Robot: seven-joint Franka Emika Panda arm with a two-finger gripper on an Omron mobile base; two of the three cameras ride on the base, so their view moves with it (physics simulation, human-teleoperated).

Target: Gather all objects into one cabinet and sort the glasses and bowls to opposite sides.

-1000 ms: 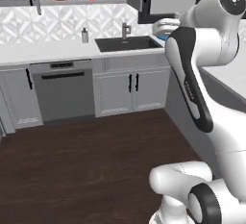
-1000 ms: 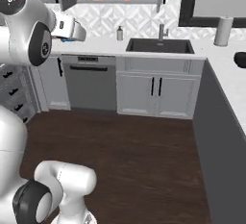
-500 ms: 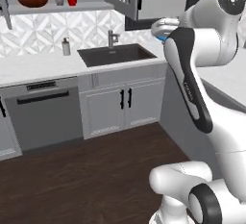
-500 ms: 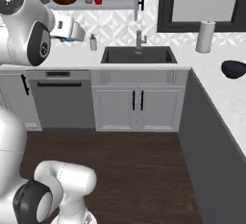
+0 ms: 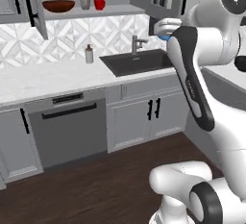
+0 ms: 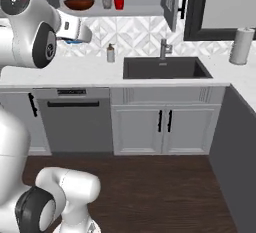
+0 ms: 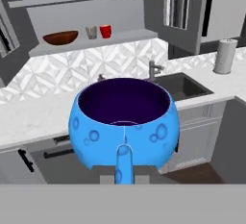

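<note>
The gripper [image 7: 124, 170] is closed on the blue vessel [image 7: 124, 128], holding it up in the air in front of the counter [image 5: 43, 79], well short of the cabinet shelf [image 7: 91, 43]. In the hand view the vessel sits upright with its dark purple mouth facing up and a short blue handle pointing back toward the camera, between the finger tips. It is squat and round, wider than it is tall, with no clear long axis beyond that handle. From the base views only a sliver of blue [image 5: 166, 36] shows beside the white wrist.

On the shelf stand three dishes in a row: one wooden bowl [image 5: 58, 6] at the left, one grey cup [image 5: 85, 3] in the middle, one red mug [image 5: 99, 3] just right of the cup. All three stand upright, mouths up, the cup and mug close together and the bowl a little apart. With the blue vessel that makes four dishes.

On the counter below are one soap dispenser [image 5: 89, 54], one sink [image 6: 165, 68] with one faucet [image 6: 163, 49], and one paper towel roll [image 6: 241, 46] at the far right.
</note>
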